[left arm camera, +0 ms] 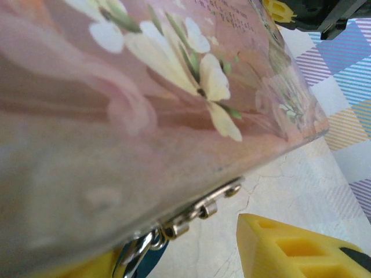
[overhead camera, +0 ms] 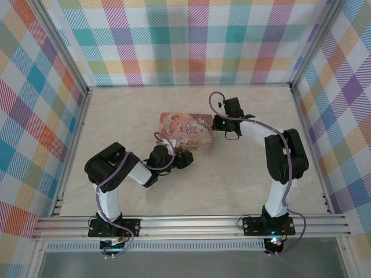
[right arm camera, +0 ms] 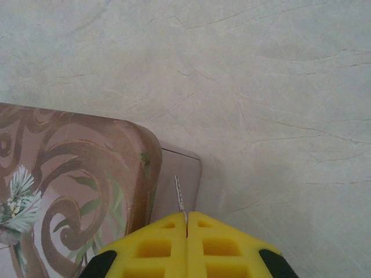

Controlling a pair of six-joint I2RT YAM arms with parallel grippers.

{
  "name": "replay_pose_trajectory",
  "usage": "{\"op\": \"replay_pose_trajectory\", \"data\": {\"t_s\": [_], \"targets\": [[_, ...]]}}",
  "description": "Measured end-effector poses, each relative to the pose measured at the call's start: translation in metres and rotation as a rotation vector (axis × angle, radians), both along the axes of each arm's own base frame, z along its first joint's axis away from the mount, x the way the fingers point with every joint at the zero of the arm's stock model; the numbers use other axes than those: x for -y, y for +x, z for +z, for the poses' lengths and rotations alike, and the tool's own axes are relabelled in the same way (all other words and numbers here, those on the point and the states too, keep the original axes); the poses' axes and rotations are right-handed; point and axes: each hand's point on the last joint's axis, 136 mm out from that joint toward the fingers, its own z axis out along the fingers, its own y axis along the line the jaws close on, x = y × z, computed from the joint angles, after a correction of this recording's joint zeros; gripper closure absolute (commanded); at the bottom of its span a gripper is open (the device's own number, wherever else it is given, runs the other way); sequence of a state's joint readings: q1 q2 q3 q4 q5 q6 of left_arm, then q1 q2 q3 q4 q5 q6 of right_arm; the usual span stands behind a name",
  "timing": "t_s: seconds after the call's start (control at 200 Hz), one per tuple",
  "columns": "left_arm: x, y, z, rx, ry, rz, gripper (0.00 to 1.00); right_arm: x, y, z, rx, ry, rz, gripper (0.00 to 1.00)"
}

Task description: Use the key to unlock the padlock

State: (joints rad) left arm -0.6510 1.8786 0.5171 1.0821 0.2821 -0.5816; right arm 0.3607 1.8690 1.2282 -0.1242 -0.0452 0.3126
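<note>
Padlock [left arm camera: 134, 259]? Hanging off the clasp [left arm camera: 203, 208] on the near edge of the pink tin [overhead camera: 186, 130], mostly cut off. Left gripper [overhead camera: 185, 157]: elbow bent low, parked right at it, fingers apart. Right gripper [right arm camera: 186, 215]: at the tin's right end, pinched tight on the key [right arm camera: 179, 196].

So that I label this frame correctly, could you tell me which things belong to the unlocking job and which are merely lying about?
Job: key, pinched in the shut right gripper; open left gripper at the hasp; metal loop below it, probably the padlock; pink tin.
Merely around: table; plaid walls.
</note>
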Motion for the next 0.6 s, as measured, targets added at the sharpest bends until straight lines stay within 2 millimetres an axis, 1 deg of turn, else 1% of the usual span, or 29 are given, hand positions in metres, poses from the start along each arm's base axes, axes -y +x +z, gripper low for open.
{"op": "replay_pose_trajectory", "data": {"t_s": [0.135, 0.31, 0.6], "targets": [[0.001, 0.000, 0.000, -0.003, -0.005, -0.007, 0.49, 0.001, 0.001, 0.000, 0.004, -0.004, -0.004, 1.00], [-0.001, -0.001, 0.000, 0.000, -0.008, -0.006, 0.54, -0.001, 0.000, 0.000, 0.003, -0.004, 0.001, 1.00], [-0.015, -0.005, -0.001, -0.005, -0.003, 0.017, 0.62, -0.013, -0.008, -0.002, -0.015, 0.007, 0.036, 1.00]]}}
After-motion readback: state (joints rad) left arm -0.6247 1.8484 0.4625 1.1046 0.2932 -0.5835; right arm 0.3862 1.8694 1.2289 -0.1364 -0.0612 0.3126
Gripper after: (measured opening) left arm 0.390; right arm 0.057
